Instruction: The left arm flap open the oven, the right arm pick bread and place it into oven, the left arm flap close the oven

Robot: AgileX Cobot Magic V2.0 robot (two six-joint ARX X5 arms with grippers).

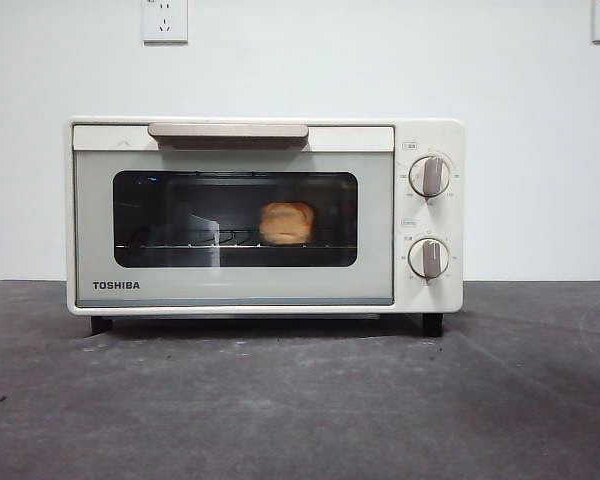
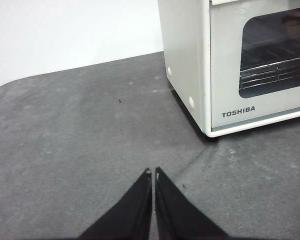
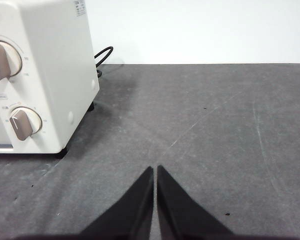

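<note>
The cream-white TOSHIBA oven [image 1: 265, 215] stands in the middle of the front view with its glass door shut and the beige handle [image 1: 228, 131] at the top. The golden bread [image 1: 286, 223] sits inside on the wire rack, seen through the glass. Neither arm shows in the front view. My left gripper [image 2: 152, 173] is shut and empty over the grey table, off the oven's [image 2: 235, 65] left front corner. My right gripper [image 3: 154, 169] is shut and empty over the table to the right of the oven's [image 3: 40, 75] knob side.
Two round knobs [image 1: 430, 176] are on the oven's right panel. A black power cable [image 3: 103, 54] runs behind the oven. A white wall with sockets [image 1: 165, 19] stands behind. The grey table [image 1: 300, 400] stretches in front of the oven.
</note>
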